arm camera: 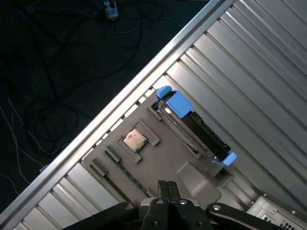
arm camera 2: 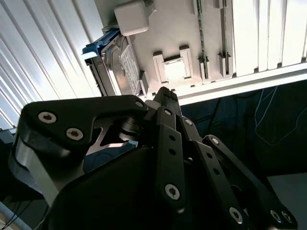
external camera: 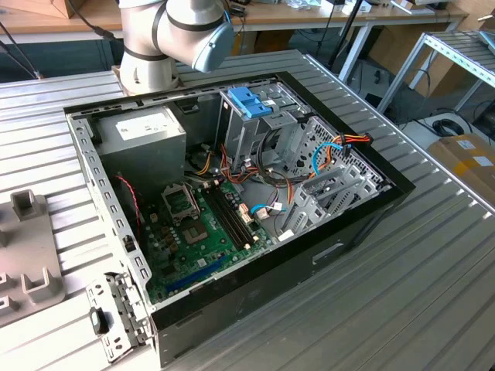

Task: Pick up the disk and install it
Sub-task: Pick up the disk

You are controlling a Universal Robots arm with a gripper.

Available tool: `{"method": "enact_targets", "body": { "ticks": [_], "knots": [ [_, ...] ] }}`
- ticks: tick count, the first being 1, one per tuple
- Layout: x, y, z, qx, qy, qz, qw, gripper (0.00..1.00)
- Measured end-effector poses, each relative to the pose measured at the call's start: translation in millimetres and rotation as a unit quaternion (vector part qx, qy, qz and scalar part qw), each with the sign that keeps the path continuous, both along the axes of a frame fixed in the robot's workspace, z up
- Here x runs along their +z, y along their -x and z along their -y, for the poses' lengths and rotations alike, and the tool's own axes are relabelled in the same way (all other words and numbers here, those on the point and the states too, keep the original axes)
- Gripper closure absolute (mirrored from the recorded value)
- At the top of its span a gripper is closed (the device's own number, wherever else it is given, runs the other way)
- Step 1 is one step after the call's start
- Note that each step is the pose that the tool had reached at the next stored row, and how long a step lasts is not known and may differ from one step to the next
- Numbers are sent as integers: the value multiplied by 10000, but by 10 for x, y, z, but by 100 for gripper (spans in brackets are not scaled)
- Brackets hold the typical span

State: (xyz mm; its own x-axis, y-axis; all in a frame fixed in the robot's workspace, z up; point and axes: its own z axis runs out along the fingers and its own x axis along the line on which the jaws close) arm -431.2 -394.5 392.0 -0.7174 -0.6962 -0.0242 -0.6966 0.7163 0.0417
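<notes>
The disk (arm camera: 204,133) stands on its edge in a slot of a grey fixture plate (arm camera: 163,165), with a blue plastic carrier (arm camera: 176,102) around it. In the second wrist view the disk (arm camera 2: 116,67) shows its silver face and white label. My gripper (arm camera: 166,185) hangs above the plate, apart from the disk, and its black fingertips (arm camera 2: 163,94) are pressed together with nothing between them. In the exterior view the open computer case (external camera: 363,220) lies on the ribbed metal table, with a metal drive cage topped by a blue bracket (external camera: 249,101).
A small square chip (arm camera: 134,140) sits in a recess of the plate beside the disk. The table's edge rail (arm camera: 120,112) runs close to the plate, with dark floor and cables beyond. Inside the case are a grey power-supply box (external camera: 145,133), a green motherboard (external camera: 203,226) and loose wires (external camera: 340,147).
</notes>
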Motion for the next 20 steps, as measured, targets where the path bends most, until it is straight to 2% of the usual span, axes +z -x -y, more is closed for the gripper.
{"method": "enact_targets", "body": {
  "ticks": [11, 20],
  "knots": [
    [0, 0, 0, 313, 0, 0, 9995, 90],
    [0, 0, 0, 609, 0, 0, 9981, 90]
  ]
}}
